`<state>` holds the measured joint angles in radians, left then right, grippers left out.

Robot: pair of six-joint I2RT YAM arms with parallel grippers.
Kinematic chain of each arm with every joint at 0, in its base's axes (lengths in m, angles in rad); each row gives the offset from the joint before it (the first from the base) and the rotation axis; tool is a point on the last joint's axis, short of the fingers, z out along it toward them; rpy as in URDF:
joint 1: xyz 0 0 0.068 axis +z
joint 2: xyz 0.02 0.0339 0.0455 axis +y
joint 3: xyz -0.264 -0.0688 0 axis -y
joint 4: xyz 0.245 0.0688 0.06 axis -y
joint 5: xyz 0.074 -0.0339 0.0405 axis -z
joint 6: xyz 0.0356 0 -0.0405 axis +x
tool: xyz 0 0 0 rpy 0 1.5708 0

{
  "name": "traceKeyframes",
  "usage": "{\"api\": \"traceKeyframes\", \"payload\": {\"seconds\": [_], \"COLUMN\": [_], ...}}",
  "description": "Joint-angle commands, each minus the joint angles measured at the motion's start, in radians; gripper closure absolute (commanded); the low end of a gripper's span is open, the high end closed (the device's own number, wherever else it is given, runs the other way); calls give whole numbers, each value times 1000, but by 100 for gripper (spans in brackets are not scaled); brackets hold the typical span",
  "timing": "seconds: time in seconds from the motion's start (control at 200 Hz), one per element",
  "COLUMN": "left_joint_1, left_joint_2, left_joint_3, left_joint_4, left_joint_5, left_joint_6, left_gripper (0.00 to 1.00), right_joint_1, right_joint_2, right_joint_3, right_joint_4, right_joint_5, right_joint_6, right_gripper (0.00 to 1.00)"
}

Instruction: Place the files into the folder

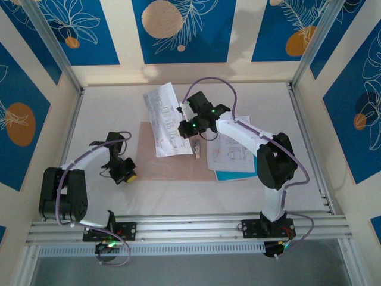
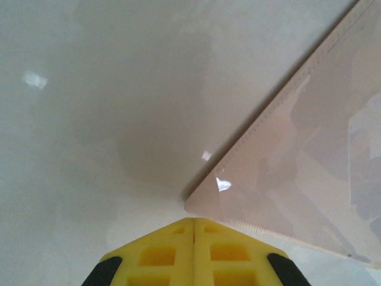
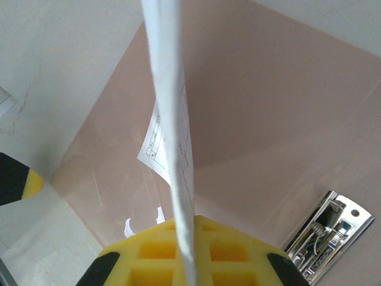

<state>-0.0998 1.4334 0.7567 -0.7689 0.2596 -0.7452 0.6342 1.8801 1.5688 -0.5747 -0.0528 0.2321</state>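
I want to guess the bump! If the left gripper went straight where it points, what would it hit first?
Most likely the corner of the folder, lying right ahead of the shut left gripper; depth is hard to judge.

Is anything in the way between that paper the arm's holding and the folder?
Nothing visible does. The sheet, held in the right gripper, is already over the folder. A metal clip lies on the folder, off to one side of the sheet. The left gripper sits shut beside the folder's corner.
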Motion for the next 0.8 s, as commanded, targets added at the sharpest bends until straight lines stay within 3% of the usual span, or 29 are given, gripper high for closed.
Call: {"api": "traceKeyframes", "payload": {"seconds": [0.0,0.37,0.795], "left_joint_1": [8,9,8], "left_joint_2": [-32,-36,-45], "left_joint_3": [-24,-68,-47], "left_joint_4": [-3,34,10], "left_joint_5": [58,64,13], "left_joint_6": [-44,-64,-55], "left_gripper": [100,100,100], "right_joint_1": [3,-71,-132], "right_joint_2": [10,-5,-29], "right_joint_3": [26,-59,-174], "right_joint_4": [-3,-6,6], "right_joint_5": [-59,-290,-377], "right_joint_6": [-27,-75,-74], "right_gripper": [100,100,100]}}
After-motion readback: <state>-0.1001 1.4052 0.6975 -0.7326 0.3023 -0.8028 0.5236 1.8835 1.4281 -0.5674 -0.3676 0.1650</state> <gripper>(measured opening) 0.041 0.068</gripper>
